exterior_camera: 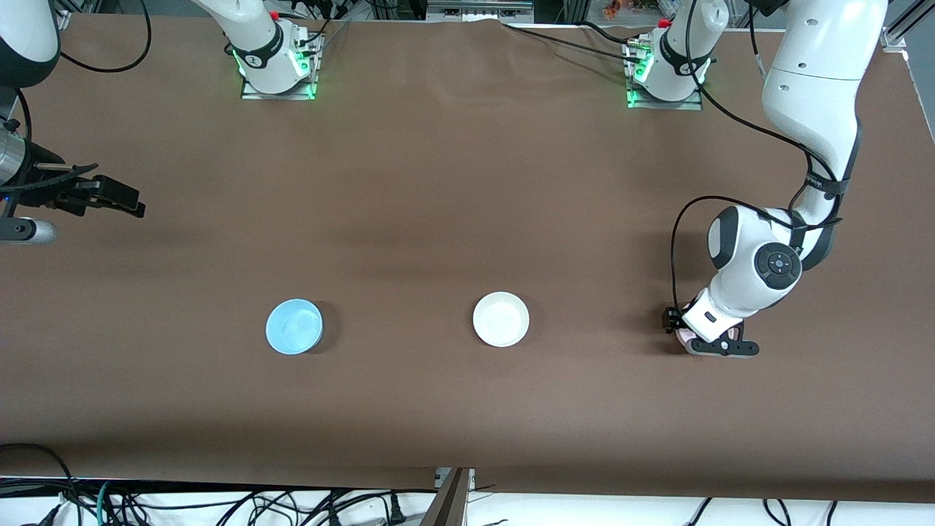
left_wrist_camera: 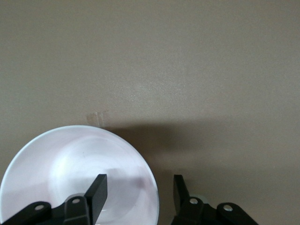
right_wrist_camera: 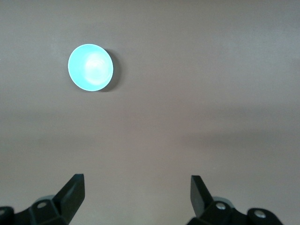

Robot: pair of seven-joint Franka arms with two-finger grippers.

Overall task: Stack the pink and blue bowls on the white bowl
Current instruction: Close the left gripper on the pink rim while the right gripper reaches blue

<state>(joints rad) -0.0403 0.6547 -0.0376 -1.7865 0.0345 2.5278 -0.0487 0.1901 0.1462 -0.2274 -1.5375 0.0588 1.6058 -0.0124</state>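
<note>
The pale pink bowl (left_wrist_camera: 70, 168) sits on the table toward the left arm's end; in the front view only a sliver of it (exterior_camera: 684, 337) shows under the left hand. My left gripper (exterior_camera: 714, 345) is low over it and open (left_wrist_camera: 138, 188), with one finger (left_wrist_camera: 97, 190) inside the bowl, the other outside, and the rim between them. The white bowl (exterior_camera: 501, 319) sits mid-table. The light blue bowl (exterior_camera: 294, 326) sits toward the right arm's end and also shows in the right wrist view (right_wrist_camera: 90, 67). My right gripper (exterior_camera: 117, 197) waits open (right_wrist_camera: 137, 188) and empty above the table's end.
Brown cloth covers the table (exterior_camera: 467, 183). The two arm bases (exterior_camera: 277, 66) stand along the table edge farthest from the front camera. Cables hang below the edge nearest to that camera.
</note>
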